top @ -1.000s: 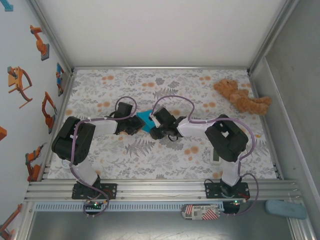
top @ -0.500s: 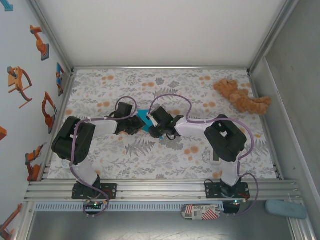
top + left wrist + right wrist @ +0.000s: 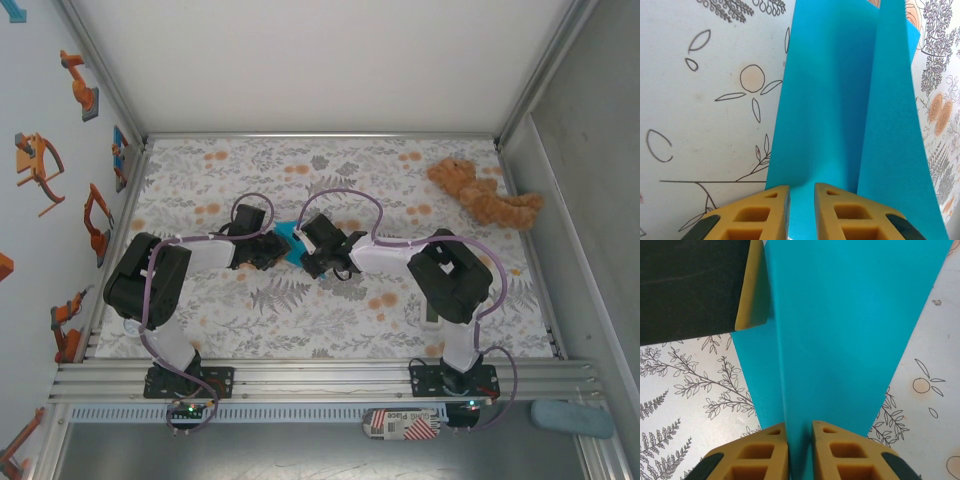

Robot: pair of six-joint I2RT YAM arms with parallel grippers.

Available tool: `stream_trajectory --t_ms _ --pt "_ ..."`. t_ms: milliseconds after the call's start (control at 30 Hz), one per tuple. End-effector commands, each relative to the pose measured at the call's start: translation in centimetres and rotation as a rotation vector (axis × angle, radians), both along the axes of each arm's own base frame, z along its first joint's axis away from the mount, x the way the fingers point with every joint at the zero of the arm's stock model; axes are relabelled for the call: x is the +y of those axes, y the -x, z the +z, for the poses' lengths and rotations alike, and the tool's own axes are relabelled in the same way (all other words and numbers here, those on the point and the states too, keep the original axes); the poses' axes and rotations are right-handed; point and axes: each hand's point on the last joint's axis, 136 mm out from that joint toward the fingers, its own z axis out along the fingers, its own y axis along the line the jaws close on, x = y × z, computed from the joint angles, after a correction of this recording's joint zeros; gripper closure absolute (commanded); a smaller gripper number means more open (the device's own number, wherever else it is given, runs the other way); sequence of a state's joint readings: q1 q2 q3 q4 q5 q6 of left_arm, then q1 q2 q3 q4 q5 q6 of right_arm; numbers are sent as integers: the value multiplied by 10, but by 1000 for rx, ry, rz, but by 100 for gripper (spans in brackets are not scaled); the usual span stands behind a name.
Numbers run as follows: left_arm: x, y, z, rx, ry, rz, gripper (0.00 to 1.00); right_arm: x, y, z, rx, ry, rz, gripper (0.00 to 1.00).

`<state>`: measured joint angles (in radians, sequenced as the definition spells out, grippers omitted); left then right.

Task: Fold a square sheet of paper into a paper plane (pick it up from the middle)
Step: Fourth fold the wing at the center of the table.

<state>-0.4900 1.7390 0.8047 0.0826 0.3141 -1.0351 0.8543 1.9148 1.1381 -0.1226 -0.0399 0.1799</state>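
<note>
The cyan sheet of paper (image 3: 291, 238) sits mid-table between both grippers, folded lengthwise with a centre crease. In the left wrist view the sheet of paper (image 3: 840, 100) has one raised flap over a part lying flat, and its near end runs between the narrow jaws of my left gripper (image 3: 801, 200). In the right wrist view the sheet of paper (image 3: 850, 330) tapers towards my right gripper (image 3: 800, 440), whose jaws are closing on the crease. The left gripper's finger (image 3: 752, 285) touches the sheet. From above, the left gripper (image 3: 272, 247) and right gripper (image 3: 308, 252) face each other closely.
A brown teddy bear (image 3: 485, 193) lies at the back right of the floral tablecloth (image 3: 330, 310). Walls enclose the table on three sides. An aluminium rail (image 3: 320, 380) runs along the near edge by the arm bases.
My right gripper has slid left onto the paper and is closing its jaws on the crease, covering more of the sheet. The left gripper has held still.
</note>
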Motion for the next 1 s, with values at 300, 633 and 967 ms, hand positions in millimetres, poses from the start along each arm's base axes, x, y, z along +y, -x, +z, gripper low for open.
stream_trajectory --t_ms 300,633,967 --pt "8 2 14 -19 -28 15 78 8 11 -2 45 -27 42 93" --pt "22 13 27 -75 -72 59 76 -1 16 2 174 -180 -14 94" --pt "2 15 38 -141 18 18 72 -2 16 12 316 -412 -27 94"
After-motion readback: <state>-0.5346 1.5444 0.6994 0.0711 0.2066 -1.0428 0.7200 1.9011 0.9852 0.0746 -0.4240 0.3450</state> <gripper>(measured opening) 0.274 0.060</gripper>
